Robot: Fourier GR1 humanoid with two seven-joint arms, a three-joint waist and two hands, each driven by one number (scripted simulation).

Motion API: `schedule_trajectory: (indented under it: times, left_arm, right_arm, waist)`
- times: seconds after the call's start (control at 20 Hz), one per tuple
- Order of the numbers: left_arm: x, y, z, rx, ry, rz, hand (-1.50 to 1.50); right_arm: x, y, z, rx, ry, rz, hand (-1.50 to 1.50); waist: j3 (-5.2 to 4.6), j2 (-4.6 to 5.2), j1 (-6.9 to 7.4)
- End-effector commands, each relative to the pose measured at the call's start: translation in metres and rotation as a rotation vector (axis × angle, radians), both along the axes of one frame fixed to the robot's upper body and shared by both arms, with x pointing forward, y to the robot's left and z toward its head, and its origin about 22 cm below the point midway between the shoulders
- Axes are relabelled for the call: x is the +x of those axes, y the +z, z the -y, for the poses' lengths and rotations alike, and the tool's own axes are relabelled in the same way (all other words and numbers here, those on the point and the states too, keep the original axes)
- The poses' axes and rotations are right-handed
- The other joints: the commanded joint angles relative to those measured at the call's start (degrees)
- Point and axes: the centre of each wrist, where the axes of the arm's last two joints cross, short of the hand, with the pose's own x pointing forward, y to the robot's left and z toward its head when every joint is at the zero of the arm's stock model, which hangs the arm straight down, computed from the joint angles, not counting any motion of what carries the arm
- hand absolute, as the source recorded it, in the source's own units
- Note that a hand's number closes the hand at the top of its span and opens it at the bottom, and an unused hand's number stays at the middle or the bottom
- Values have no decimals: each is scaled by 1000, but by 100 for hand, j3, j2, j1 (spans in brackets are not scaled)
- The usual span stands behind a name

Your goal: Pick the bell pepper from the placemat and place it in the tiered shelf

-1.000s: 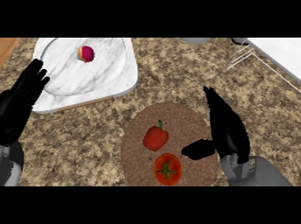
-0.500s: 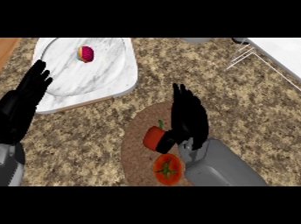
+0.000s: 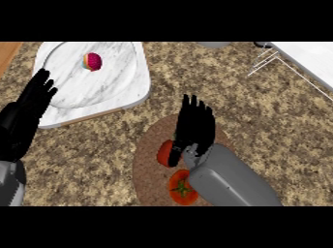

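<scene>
Right hand (image 3: pixel 195 127) fingers straight, over bell pepper (image 3: pixel 166 152) on placemat (image 3: pixel 149 167); tomato (image 3: pixel 182 188) just beside; left hand (image 3: pixel 26 116) open, resting.

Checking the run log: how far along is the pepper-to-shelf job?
Done: the right hand is over the round placemat. In hand: it sits against the bell pepper, fingers straight, no grasp yet. Left: grasp, lift, carry to the tiered shelf at upper right. The left hand rests open at left.
</scene>
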Motion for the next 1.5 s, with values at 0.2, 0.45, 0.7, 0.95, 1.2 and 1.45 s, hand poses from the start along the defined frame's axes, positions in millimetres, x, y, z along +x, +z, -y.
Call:
schedule_trajectory:
  times: [0.2,0.45,0.7,0.95,1.2,1.45]
  left_arm:
    - [12,-14,5,-65,20,-33,0]
    - [12,-13,-1,-74,21,-20,0]
    - [8,-7,13,-76,-20,-35,0]
    - [6,-22,12,-87,6,-26,0]
    - [17,-6,7,-92,4,-11,0]
    - [16,-24,19,-84,-7,-24,0]
  right_arm:
    - [8,4,-15,-150,-146,-137,-150]
    - [-1,-13,-16,-140,-164,-133,-150]
    - [4,-25,-15,-142,-203,-145,-150]
    - [3,-24,-15,-138,-191,-161,-150]
    - [5,-32,-13,-126,-225,-177,-150]
    - [-5,-50,-13,-101,-220,-205,-150]
  waist:
    - [-178,59,-94]
    - [-170,53,-99]
    - [-158,69,34]
    - [-165,63,-16]
    - [-158,82,-12]
    - [-157,107,-9]
